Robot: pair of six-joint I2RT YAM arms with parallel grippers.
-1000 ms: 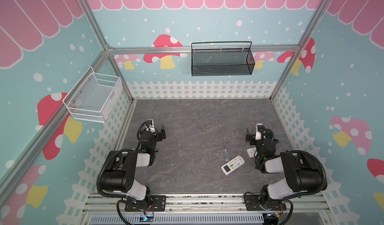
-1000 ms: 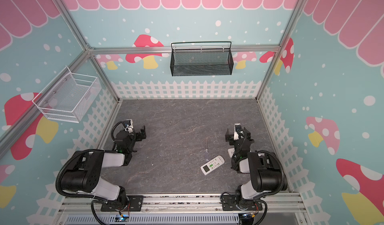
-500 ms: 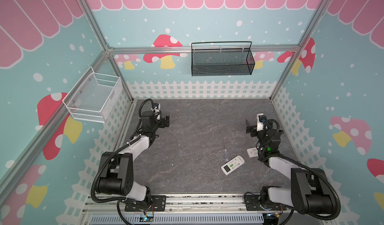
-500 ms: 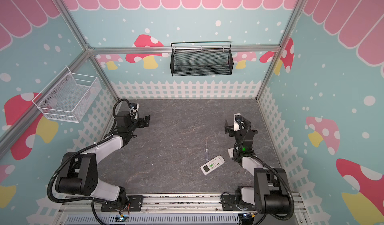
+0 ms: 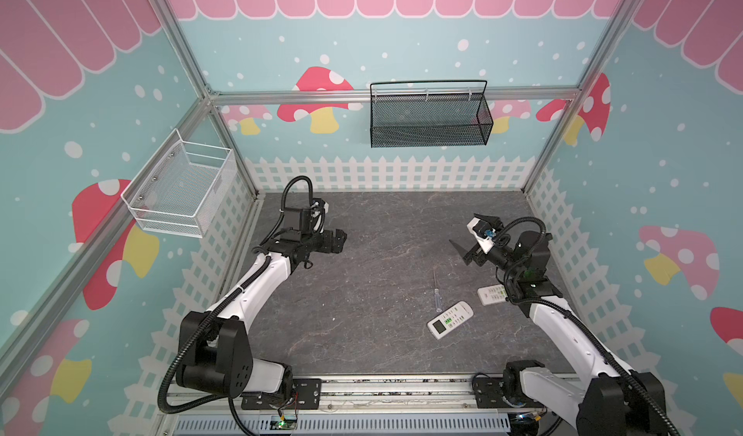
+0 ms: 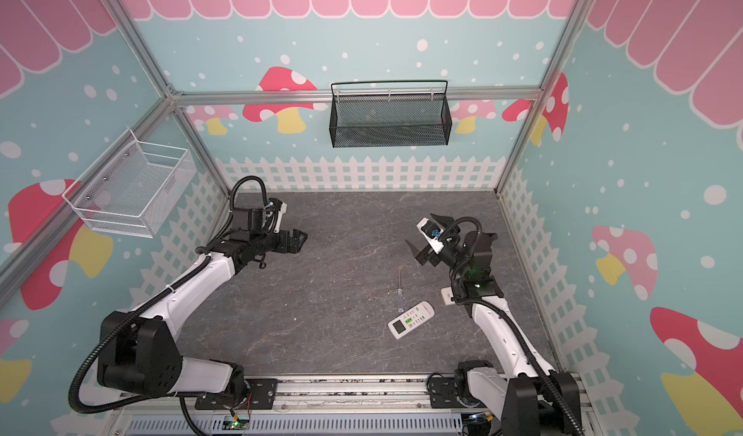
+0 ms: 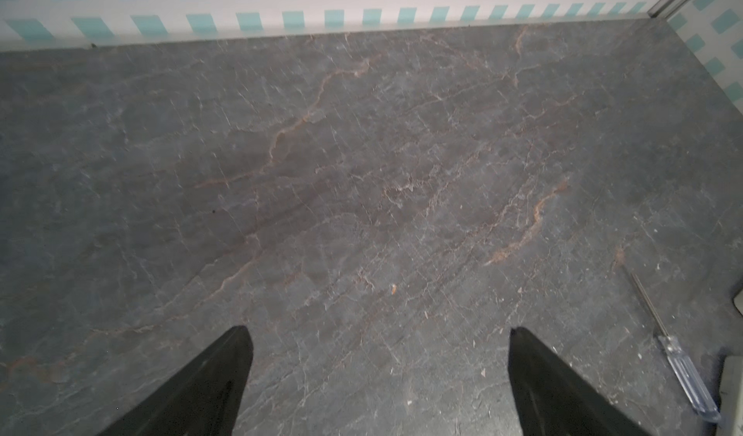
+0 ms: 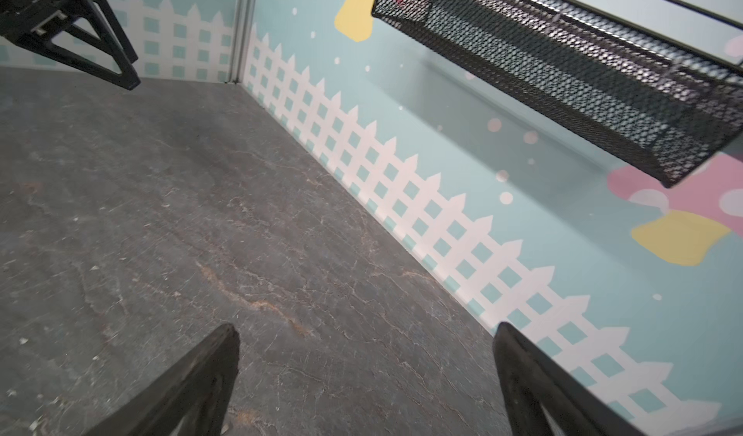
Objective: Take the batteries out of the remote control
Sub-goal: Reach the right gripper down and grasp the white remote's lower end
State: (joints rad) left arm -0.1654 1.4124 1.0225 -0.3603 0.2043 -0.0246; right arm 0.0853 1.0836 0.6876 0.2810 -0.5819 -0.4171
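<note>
Grey stone-look tabletop [image 5: 362, 293], nothing unloaded yet.
Left gripper [image 5: 341, 241] and right gripper [image 5: 460, 251] hover with jaws spread, ready to reach; the white button-faced remote control [image 5: 450, 319] lies face up beside a clear-handled screwdriver [image 5: 436, 293], batteries unseen, presumably inside.

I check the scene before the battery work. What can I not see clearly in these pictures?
- Batteries: visible in no view; the remote lies buttons up.
- Second remote: partly covered by the right arm, both top views.
- Button labels: too small to read, both top views.
</note>
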